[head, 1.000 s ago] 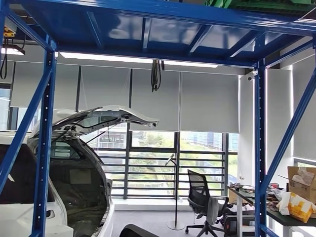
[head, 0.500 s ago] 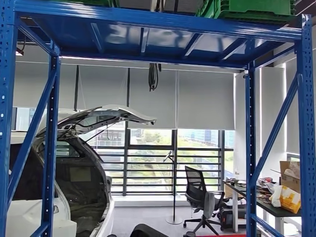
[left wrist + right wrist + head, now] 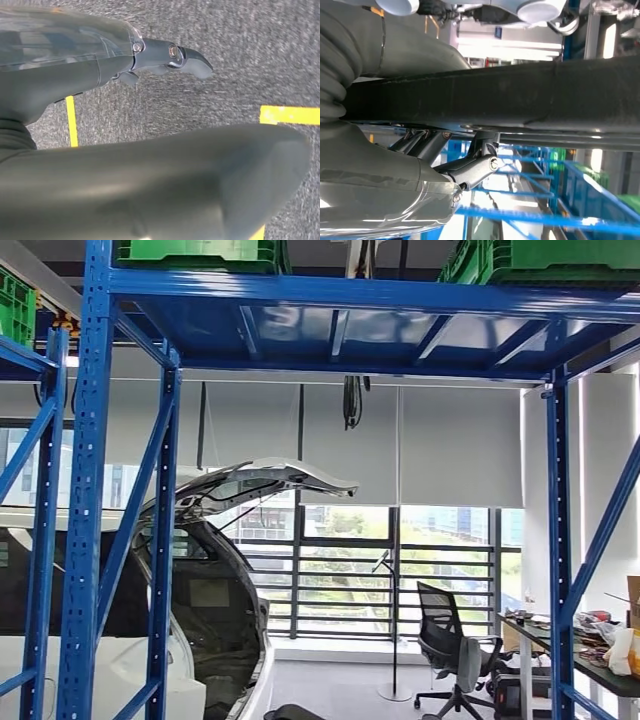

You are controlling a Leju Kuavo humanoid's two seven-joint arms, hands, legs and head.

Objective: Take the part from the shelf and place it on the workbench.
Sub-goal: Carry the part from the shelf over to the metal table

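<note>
From the head view, a tall blue metal shelf [image 3: 87,480] with holes in its posts stands close in front, and green plastic crates [image 3: 198,251] sit on its top level. Through the frame you can see a white car with its back door lifted up [image 3: 249,485], grey window blinds [image 3: 445,445], a black office chair on wheels [image 3: 453,645], and a messy desk [image 3: 604,670] far to the right side. The left wrist view looks down at a rough grey carpet floor [image 3: 241,60] with yellow tape lines [image 3: 288,114]. Here the left hand [image 3: 113,100] is smooth and grey, with a thick thumb and one dark fingers tip [image 3: 194,62] sticking straight out; it holds nothing, and the fingers are apart. The right wrist view shows something the others do not: the right hand [image 3: 414,165], grey and shiny, with its dark fingers [image 3: 474,167] pressed under a long black flat part [image 3: 508,95] with a slightly rough edge. The hand grips this part, with the thumb on one side and the fingers on the other. Blue shelf bars and green crates show blurry behind it.
</note>
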